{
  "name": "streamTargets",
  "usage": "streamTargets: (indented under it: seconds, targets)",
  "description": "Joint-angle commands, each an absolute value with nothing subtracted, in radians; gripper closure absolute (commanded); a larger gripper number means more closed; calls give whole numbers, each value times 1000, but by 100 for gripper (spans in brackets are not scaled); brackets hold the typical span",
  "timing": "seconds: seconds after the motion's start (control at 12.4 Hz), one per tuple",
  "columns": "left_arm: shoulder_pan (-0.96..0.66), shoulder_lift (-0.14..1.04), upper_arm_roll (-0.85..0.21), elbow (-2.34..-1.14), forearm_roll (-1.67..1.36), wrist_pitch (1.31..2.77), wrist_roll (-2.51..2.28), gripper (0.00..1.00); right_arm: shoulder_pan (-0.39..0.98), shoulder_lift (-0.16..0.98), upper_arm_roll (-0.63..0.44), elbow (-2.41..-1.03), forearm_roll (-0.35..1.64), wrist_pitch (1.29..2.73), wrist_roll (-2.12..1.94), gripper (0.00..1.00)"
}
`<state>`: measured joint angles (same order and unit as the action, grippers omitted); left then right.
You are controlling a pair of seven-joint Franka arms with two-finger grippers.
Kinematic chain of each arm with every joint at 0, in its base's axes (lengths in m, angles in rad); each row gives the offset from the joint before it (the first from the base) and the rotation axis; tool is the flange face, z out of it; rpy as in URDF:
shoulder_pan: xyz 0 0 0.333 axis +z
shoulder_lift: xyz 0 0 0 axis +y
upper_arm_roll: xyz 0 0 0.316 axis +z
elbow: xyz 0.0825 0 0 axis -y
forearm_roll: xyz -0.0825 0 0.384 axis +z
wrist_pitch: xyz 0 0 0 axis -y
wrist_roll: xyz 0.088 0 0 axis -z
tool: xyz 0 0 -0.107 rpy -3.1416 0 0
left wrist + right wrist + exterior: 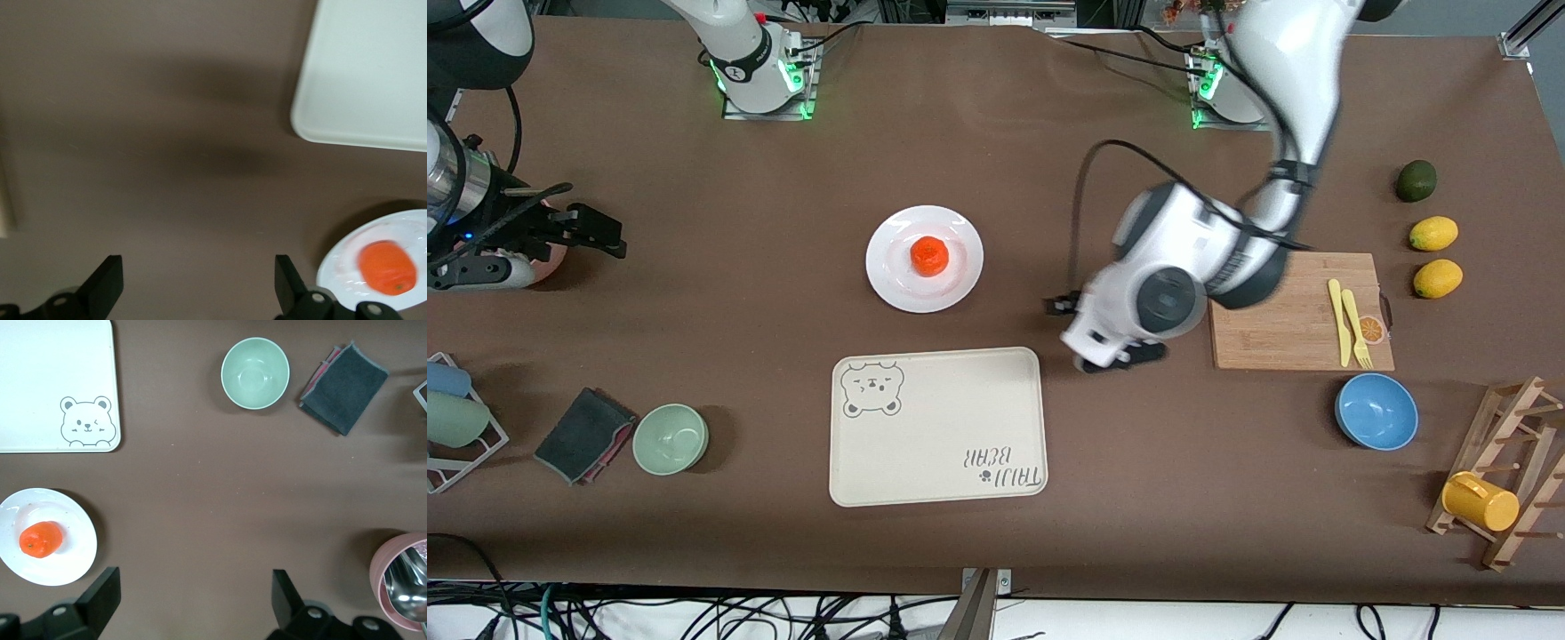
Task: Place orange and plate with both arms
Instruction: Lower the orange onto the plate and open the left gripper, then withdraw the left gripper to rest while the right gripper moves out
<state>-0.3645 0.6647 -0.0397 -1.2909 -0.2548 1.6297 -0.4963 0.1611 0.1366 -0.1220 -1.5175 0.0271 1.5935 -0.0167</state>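
Front view: orange (929, 255) rests on plate (924, 259); left gripper (197, 283) and right gripper (193, 600) hover wide, empty.

Robotics lab, staged as kitchen tabletop. Two arm bases (760, 76) bolted to brown-covered table (996, 551), green status lights, at 12 o'clock. Loose cable tangle (694, 613) under table edge at 6 o'clock. Props only: bear tray (938, 427), cutting board (1280, 329), bowls, mug rack (1507, 471) at 4 o'clock. No stove, sink or cupboards.
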Motion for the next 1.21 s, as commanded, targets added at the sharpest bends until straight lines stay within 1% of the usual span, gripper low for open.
streamTargets:
  seconds: [0.0, 0.24, 0.4, 0.57, 0.65, 0.73, 0.89, 0.97, 1.05, 1.13]
  targets:
    - [-228, 627, -46, -1322, -256, 1582, -298, 0, 166, 141, -123, -1499, 21, 1586, -6, 0]
    - [-109, 617, -45, -1327, -174, 1562, -80, 0, 166, 140, -123, -1499, 21, 1586, -5, 0]
    - [-62, 598, -45, -1322, -103, 1560, -8, 0, 166, 141, -123, -1499, 21, 1586, -3, 0]
    - [-2, 566, -38, -1331, -52, 1572, 0, 0, 164, 143, -123, -1499, 25, 1588, -5, 0]
    - [17, 528, -37, -1341, -42, 1584, 11, 0, 163, 144, -124, -1499, 25, 1586, -5, 0]
    - [24, 468, -35, -1398, -43, 1633, 8, 0, 161, 144, -124, -1499, 25, 1588, -5, 0]
    - [34, 308, -31, -1619, -48, 1829, -50, 0, 156, 143, -126, -1499, 21, 1586, -5, 0]
    - [34, 252, -22, -1703, -46, 1926, -61, 0, 155, 143, -127, -1499, 26, 1586, -5, 0]
    - [34, 214, -21, -1762, -45, 2006, -60, 0, 156, 143, -129, -1499, 18, 1586, -6, 0]
    - [29, 169, -21, -1808, -44, 2050, -57, 0, 155, 144, -129, -1500, 18, 1585, -8, 0]
